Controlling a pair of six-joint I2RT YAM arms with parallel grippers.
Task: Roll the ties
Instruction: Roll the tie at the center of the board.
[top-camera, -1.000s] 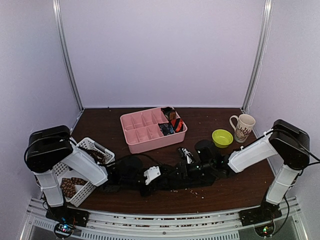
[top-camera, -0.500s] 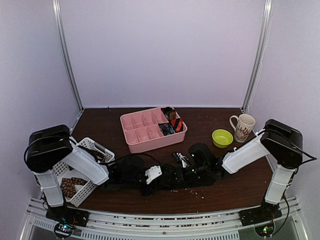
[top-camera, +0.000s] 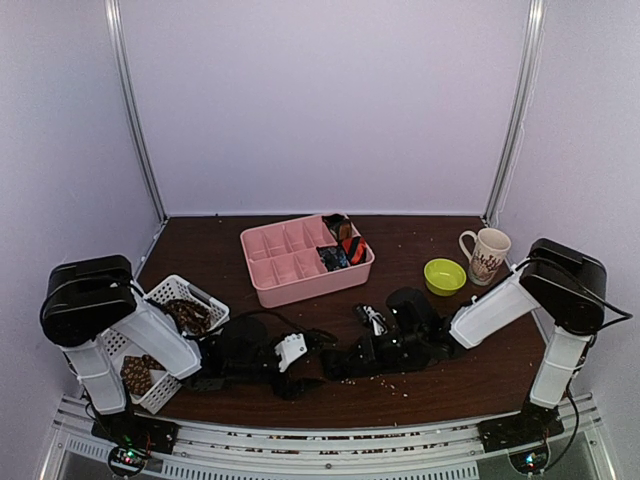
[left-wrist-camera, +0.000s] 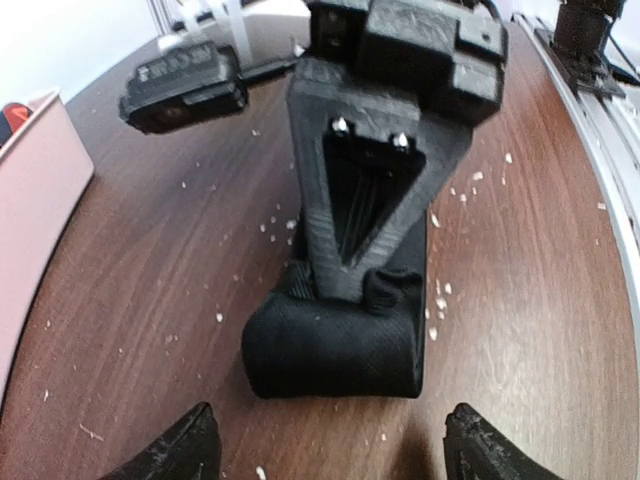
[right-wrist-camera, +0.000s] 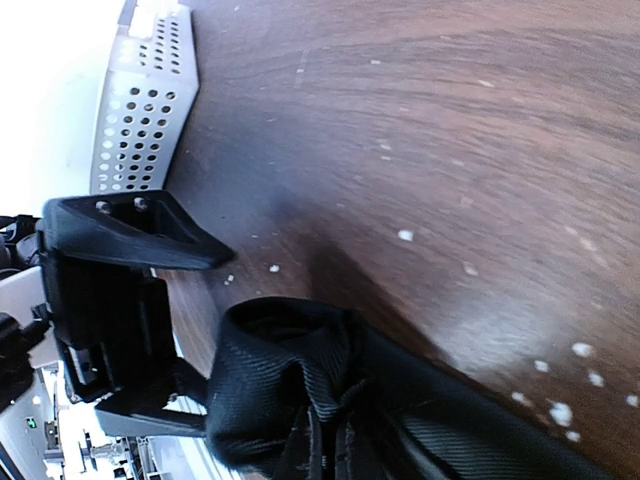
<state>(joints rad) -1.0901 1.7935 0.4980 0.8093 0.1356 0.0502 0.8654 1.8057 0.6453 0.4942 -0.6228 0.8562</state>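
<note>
From above you see only dark arms crowded together at the near middle of the table (top-camera: 470, 385), and the black tie (left-wrist-camera: 335, 345) hardly shows there. Your left wrist view shows it plainly: a short roll lying crosswise on the wood, its flat tail running straight away under the right gripper (left-wrist-camera: 372, 290), whose fingers are pinched onto the roll's top fold. The left gripper (left-wrist-camera: 330, 452) sits just short of the roll, tips spread wide. The right wrist view shows bunched black fabric up close.

coiled ties (top-camera: 342, 245) sit in the pink tray (top-camera: 272, 262).
</note>
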